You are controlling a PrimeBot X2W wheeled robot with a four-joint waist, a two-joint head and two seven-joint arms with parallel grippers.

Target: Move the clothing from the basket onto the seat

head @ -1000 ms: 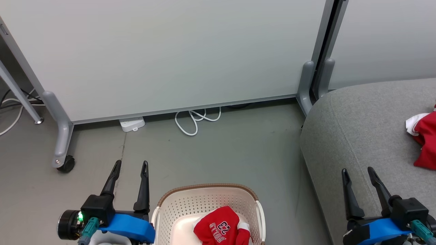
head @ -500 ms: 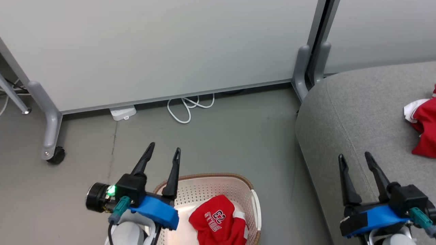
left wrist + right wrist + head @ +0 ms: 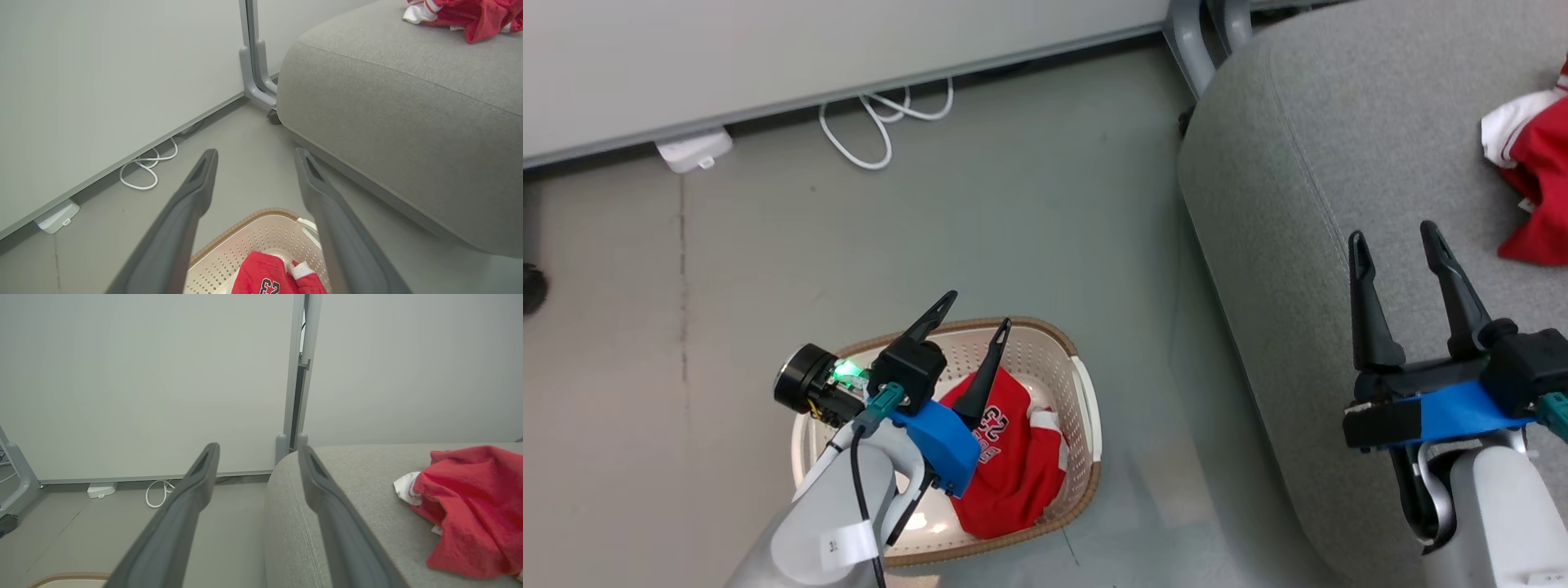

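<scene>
Left gripper (image 3: pixel 978 309) with fingers spread wide and empty, poised over the far part of the basket (image 3: pixel 1088 408) on the floor (image 3: pixel 727 269); seemingly clear of the fabric, though hard to tell from the head view. Inside the basket, a crumpled red garment (image 3: pixel 1013 478) with white lettering. Right gripper (image 3: pixel 1392 231) likewise spread wide, holding nothing, above the seat (image 3: pixel 1282 147). On the seat, off to the right, the other red garment (image 3: pixel 1535 204).
</scene>
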